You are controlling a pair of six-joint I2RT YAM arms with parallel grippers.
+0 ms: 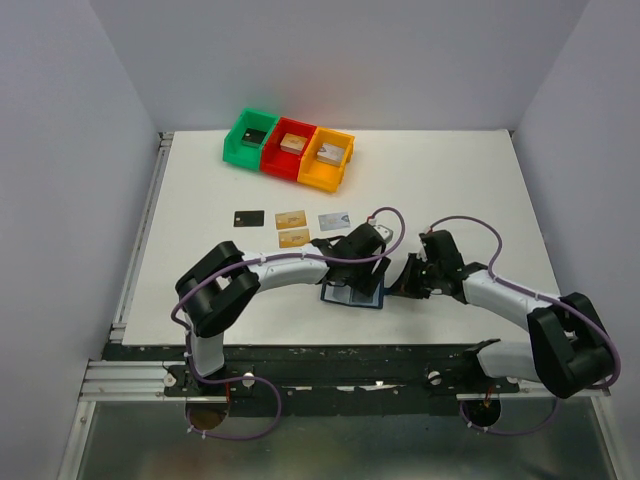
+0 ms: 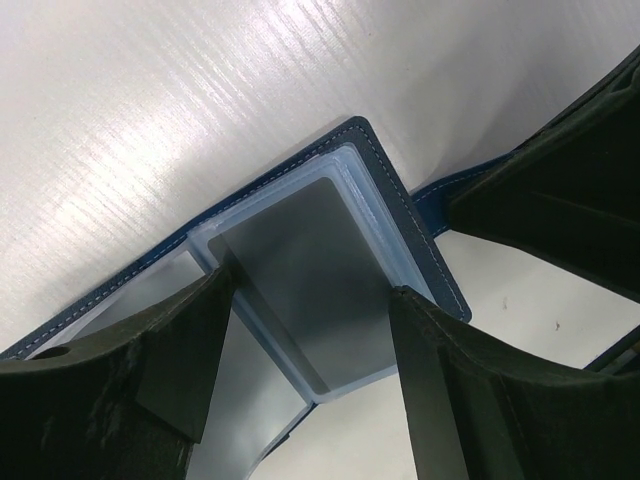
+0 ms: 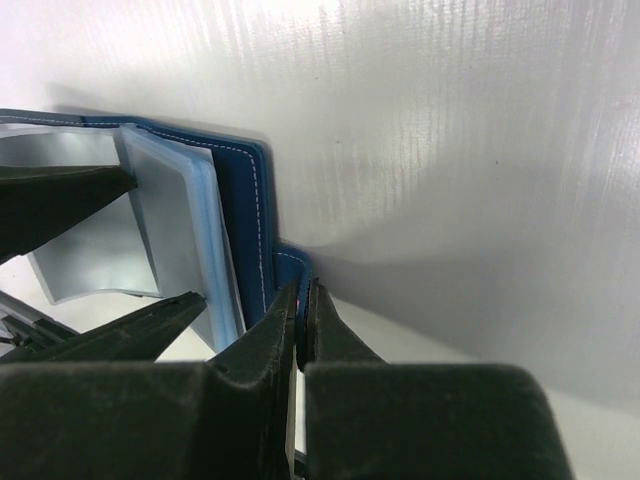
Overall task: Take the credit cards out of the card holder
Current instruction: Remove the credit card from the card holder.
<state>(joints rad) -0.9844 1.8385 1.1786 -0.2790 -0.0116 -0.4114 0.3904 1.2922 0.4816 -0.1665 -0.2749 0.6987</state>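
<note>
We log: left gripper fingers wide apart astride pale blue plastic sleeve pages, clamping nothing | right gripper pinched shut on the edge of the navy blue folding card holder, open near the white table front | beyond it lie a thin flat black credit card, two tan-gold cards, and a silver-grey card

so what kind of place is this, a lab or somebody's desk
Likely a robot lab test cell: a white table boxed in by plain grey panels, a left arm and right arm bolted to a metal rail at its near edge, and three coloured bins in a row.
</note>
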